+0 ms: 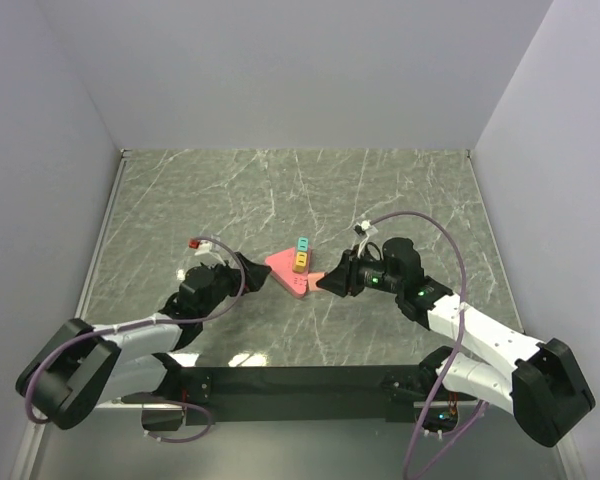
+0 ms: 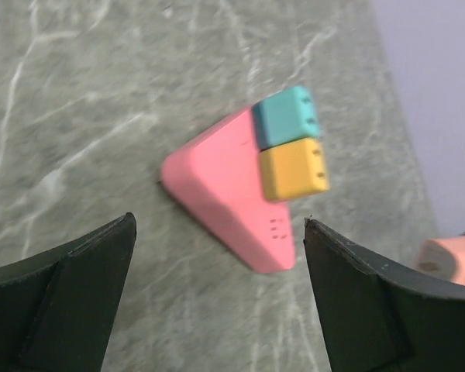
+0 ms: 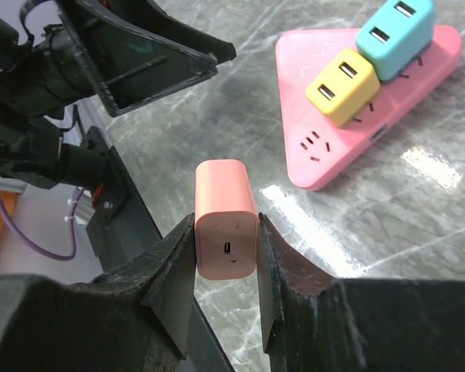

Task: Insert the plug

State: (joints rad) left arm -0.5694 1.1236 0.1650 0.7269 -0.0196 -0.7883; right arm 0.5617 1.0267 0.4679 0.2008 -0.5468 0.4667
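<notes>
a green marble-patterned tabletop (image 1: 280, 190) sits between plain pale grey walls (image 1: 280, 70), glossy under overhead light.

On the grey-green marbled table (image 1: 380, 190), a pink triangular power strip (image 1: 286, 272) lies between the two grippers, with a teal block (image 1: 302, 243) and a yellow block (image 1: 300, 261) set along its far right edge. The left gripper (image 1: 256, 268) sits at the strip's left corner. The right gripper (image 1: 327, 281) holds a pink plug (image 1: 315, 278) just beside the strip's right side — whether they touch cannot be told.
</notes>
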